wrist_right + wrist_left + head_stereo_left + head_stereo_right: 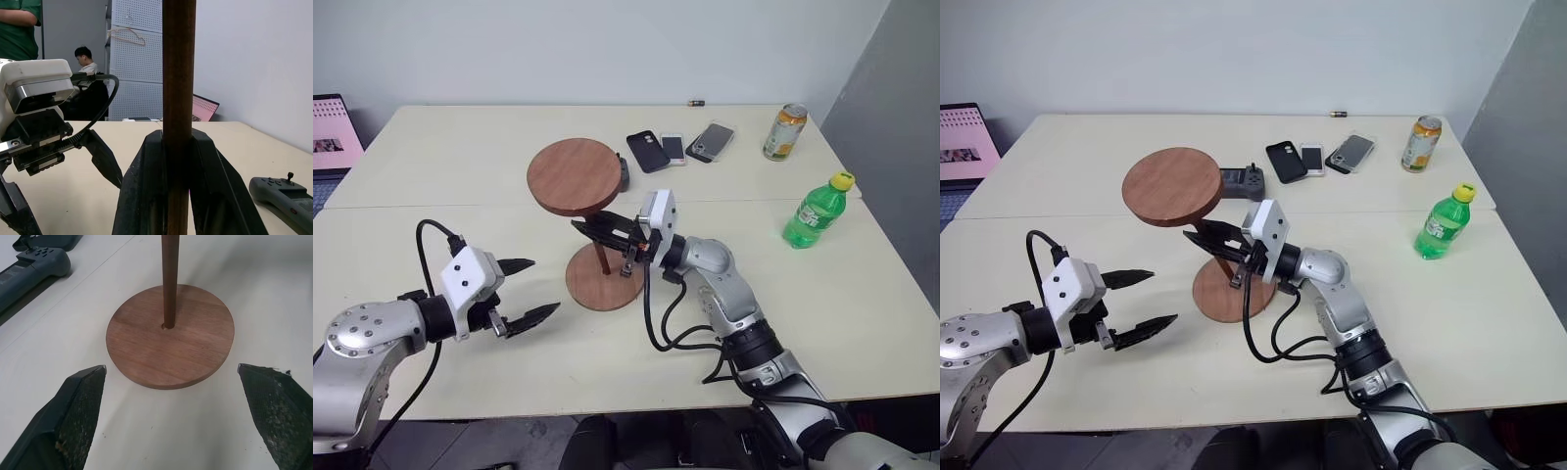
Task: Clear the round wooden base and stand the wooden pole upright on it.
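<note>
wooden pole [601, 255] upright in right gripper [597, 231]

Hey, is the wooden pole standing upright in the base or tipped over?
Upright: the pole rises straight from the base's centre hole.

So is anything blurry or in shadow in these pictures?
Right wrist view: the thin dark-brown wooden pole looms close and soft-edged. Left wrist view: the flat round reddish-brown wooden base is sharp, with soft shadow on the cream table behind it.
</note>
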